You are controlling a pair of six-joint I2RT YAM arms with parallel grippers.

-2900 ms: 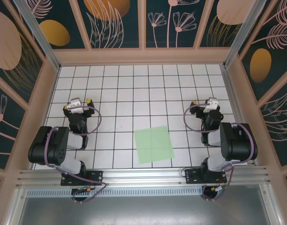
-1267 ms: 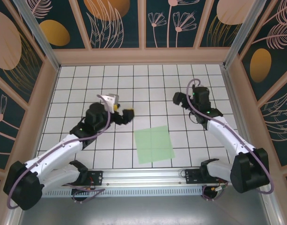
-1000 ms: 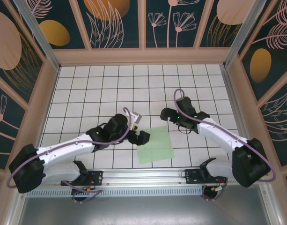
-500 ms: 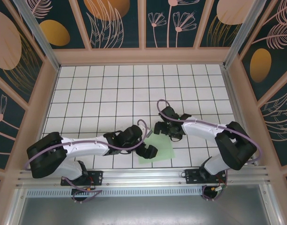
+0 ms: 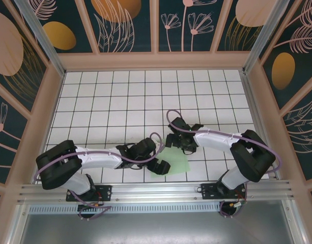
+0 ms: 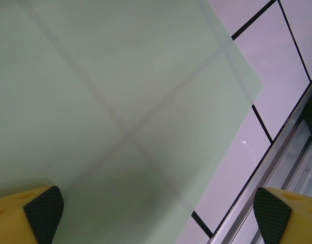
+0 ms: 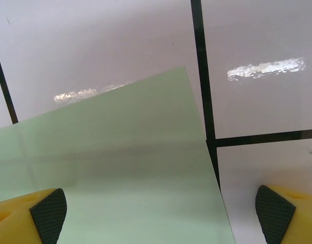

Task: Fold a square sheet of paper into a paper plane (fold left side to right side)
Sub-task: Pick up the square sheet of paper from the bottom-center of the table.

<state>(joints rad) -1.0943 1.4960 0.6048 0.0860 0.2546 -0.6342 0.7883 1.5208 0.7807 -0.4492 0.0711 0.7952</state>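
Note:
The square sheet of paper [image 5: 178,162] lies flat on the white grid floor near the front, pale mint green. Grid lines show through the paper [image 6: 120,91] in the left wrist view. My left gripper [image 5: 159,165] hovers low over its near-left part, open, its fingertips [image 6: 43,213] wide apart above the paper with nothing between them. My right gripper [image 5: 173,140] is at the sheet's far edge, also open. One corner of the paper [image 7: 120,168] lies between its spread fingertips [image 7: 274,217]. No paper plane is seen.
An aluminium rail [image 5: 156,189] runs along the near edge just in front of the paper, seen close in the left wrist view as rail [image 6: 298,162]. Wooden-framed walls [image 5: 156,61] enclose the tiled floor [image 5: 145,96] on three sides.
Both arms have swung in from the sides and come down over the paper, the left to its near-left part, the right to its far edge. Both grippers stay open; the paper has not moved.

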